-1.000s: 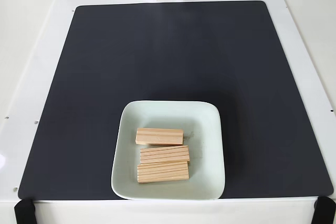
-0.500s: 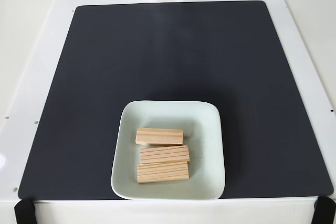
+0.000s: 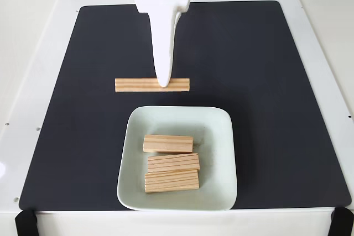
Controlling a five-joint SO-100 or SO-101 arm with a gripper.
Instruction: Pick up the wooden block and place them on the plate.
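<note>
One wooden block [image 3: 133, 85] hangs crosswise just beyond the plate's far rim. It looks larger than the ones on the plate, so it appears raised off the mat. My white gripper [image 3: 164, 83] reaches down from the top of the fixed view and its tapered upper finger [image 3: 163, 64] covers the block's middle; the lower finger is hidden under it. The gripper appears shut on this block. The pale green plate [image 3: 218, 136] sits near the front edge and holds three more wooden blocks [image 3: 168, 143] [image 3: 173, 162] [image 3: 171, 181], lying side by side.
A black mat [image 3: 265, 81] covers most of the white table [image 3: 27, 53]. Cable ends and the arm's base sit along the far edge. Black clamps [image 3: 25, 224] hold the front corners.
The arm, earlier pulled back at the far edge, now stretches over the mat. A wooden block that was not in view before shows at its fingertip. The plate and its three blocks have not moved.
</note>
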